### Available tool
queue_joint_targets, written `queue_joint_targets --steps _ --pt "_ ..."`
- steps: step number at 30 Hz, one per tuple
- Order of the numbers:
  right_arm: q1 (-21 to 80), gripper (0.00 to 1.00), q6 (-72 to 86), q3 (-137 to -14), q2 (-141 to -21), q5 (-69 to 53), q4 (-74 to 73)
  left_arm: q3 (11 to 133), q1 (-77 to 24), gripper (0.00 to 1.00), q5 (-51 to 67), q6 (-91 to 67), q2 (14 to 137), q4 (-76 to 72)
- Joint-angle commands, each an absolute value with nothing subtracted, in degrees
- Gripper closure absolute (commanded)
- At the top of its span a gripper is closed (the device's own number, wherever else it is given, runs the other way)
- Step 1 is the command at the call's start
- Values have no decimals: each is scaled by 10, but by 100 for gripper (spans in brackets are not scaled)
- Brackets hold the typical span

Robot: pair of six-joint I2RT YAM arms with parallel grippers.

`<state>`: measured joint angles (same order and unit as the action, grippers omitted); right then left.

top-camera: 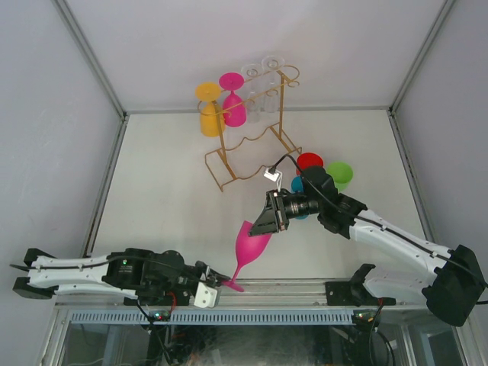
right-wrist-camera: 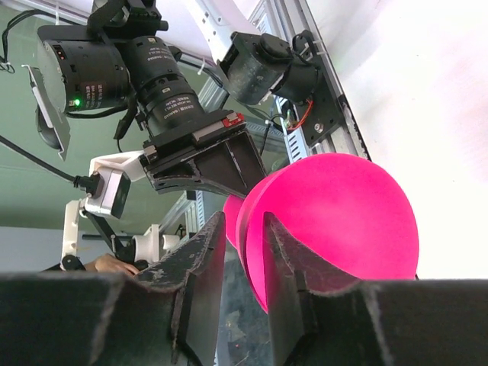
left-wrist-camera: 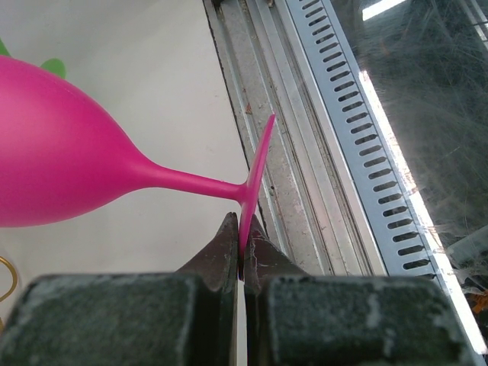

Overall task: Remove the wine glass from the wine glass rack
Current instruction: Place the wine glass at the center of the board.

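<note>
A pink wine glass (top-camera: 252,242) hangs tilted in the air between my two grippers, near the table's front edge. My left gripper (top-camera: 221,280) is shut on the rim of its foot (left-wrist-camera: 255,175); in the left wrist view (left-wrist-camera: 244,236) the thin foot is pinched between the jaws, with the bowl (left-wrist-camera: 61,164) stretching left. My right gripper (top-camera: 263,225) straddles the bowl's rim (right-wrist-camera: 343,213); its jaws (right-wrist-camera: 244,229) stand apart, with a gap beside the rim. The gold wire wine glass rack (top-camera: 252,156) stands at the back.
On the rack hang a yellow glass (top-camera: 210,114), another pink glass (top-camera: 232,107) and two clear glasses (top-camera: 263,84). Red (top-camera: 309,161), green (top-camera: 339,174) and blue (top-camera: 297,185) cups sit right of the rack, behind my right arm. A metal rail (left-wrist-camera: 305,152) runs along the front edge.
</note>
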<state>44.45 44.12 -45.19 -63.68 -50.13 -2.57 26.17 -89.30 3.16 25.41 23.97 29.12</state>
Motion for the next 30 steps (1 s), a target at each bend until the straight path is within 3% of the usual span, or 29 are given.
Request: queue_joint_targets --steps 1,9,14,24,25,30 --pt "449 77 427 -474 -627 -512 -14 254 -894 100 12 257 244 297" --pt "450 87 432 -474 -627 -505 -6 256 -894 100 6 256 260 302" --pt "450 100 425 -474 -620 -486 -20 254 -894 100 -10 256 255 300" --pt "450 100 414 -472 -607 -464 -26 253 -894 94 -21 251 256 289" --pt "450 100 414 -472 -606 -464 -26 253 -894 93 -22 251 257 288" --pt "452 100 410 -472 -596 -448 -30 252 -894 66 -53 248 251 274"
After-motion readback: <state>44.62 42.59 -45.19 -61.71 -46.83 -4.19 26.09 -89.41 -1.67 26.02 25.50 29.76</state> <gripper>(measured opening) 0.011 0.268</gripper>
